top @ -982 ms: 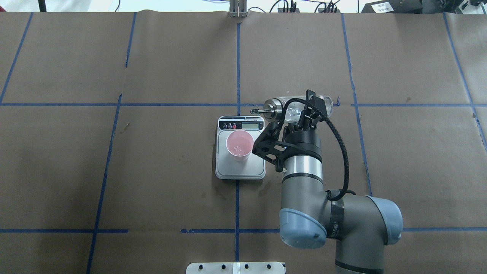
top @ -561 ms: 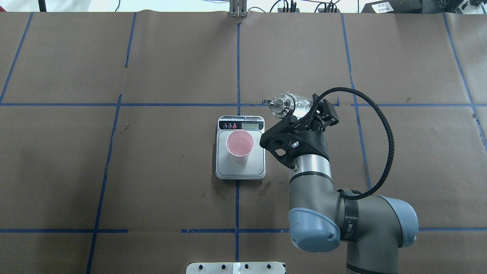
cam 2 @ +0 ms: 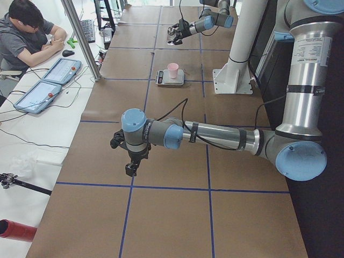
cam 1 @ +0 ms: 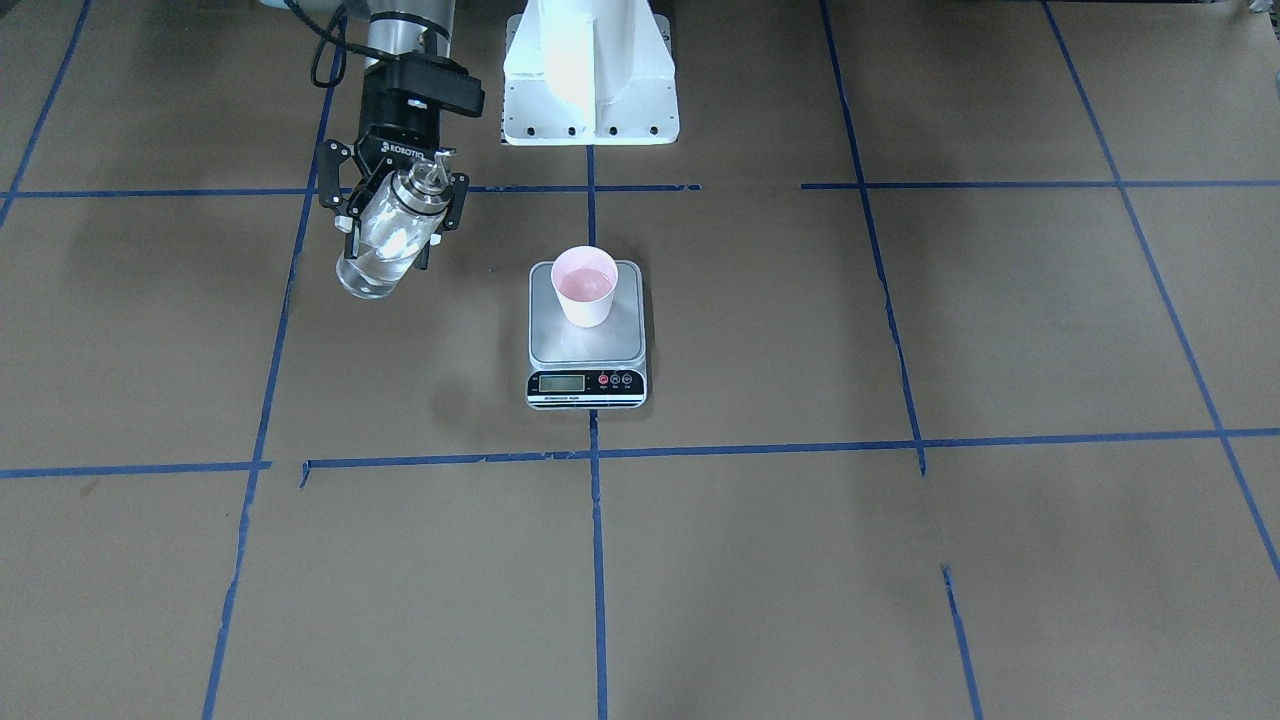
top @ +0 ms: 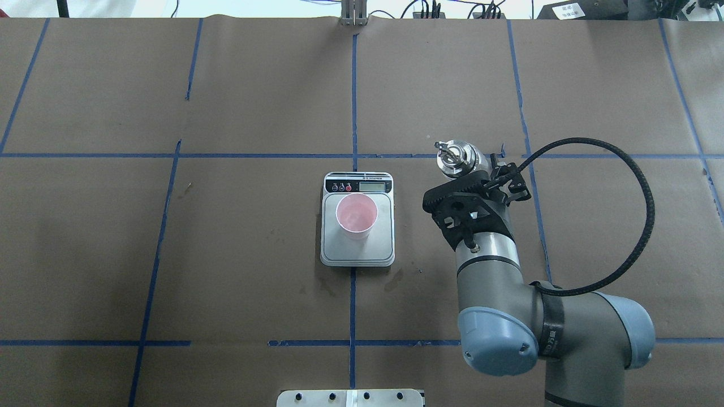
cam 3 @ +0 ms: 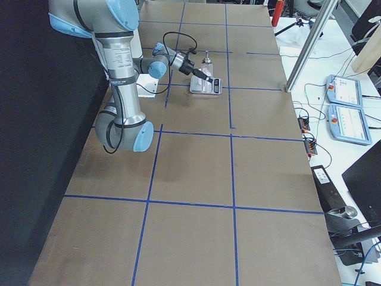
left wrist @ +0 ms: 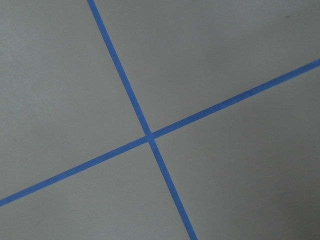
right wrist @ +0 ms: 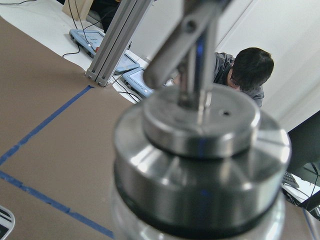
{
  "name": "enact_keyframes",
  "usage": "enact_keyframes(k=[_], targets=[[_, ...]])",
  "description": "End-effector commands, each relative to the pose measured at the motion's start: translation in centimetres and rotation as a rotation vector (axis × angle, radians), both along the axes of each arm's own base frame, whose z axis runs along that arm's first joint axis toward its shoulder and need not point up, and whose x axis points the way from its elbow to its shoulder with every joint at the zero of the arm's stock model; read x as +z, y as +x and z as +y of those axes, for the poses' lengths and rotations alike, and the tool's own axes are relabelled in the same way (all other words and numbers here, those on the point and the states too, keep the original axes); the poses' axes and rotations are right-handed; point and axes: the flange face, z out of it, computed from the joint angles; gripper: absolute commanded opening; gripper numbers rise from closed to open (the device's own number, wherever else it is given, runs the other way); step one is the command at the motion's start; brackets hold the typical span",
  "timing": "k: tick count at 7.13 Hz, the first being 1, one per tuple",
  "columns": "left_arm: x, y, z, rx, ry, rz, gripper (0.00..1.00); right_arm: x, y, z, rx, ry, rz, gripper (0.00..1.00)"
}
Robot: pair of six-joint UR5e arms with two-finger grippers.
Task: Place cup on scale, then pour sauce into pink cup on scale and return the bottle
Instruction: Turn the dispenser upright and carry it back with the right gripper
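Note:
The pink cup stands on the scale at the table's middle; both show in the front-facing view, cup on scale. My right gripper is shut on the clear glass bottle and holds it at a slant, spout on top, above the table to the right of the scale in the overhead view. Its metal collar fills the right wrist view. My left gripper shows only in the left side view, far from the scale; I cannot tell if it is open or shut.
The white robot base stands behind the scale. Blue tape lines cross the brown table. A metal plate lies at the near edge. An operator sits at a side desk beyond an aluminium post.
The right arm has swung right, away from the scale. The bottle has turned from lying level with its spout toward the cup to a slant, spout up.

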Motion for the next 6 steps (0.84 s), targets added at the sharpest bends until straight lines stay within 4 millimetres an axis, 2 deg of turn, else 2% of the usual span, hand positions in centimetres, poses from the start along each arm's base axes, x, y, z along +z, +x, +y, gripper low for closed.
enact_keyframes(k=[1,2,3,5,6], targets=[[-0.3,0.0,0.0,0.0,0.006,0.001,1.0,0.7,2.2,-2.3,-0.005,-0.115,-0.078,0.0],[-0.6,0.0,0.1,-0.001,0.01,0.001,1.0,1.2,3.6,-4.1,0.004,-0.183,-0.12,0.0],[-0.7,0.0,0.1,-0.001,0.014,0.002,1.0,1.9,4.0,-4.6,0.031,-0.204,-0.14,0.0],[-0.8,0.0,0.1,-0.001,0.016,0.002,1.0,4.5,4.8,-4.4,0.126,-0.258,-0.239,0.0],[-0.9,0.0,0.0,-0.001,0.019,0.002,1.0,5.9,5.2,-4.2,0.138,-0.269,-0.226,0.0]])
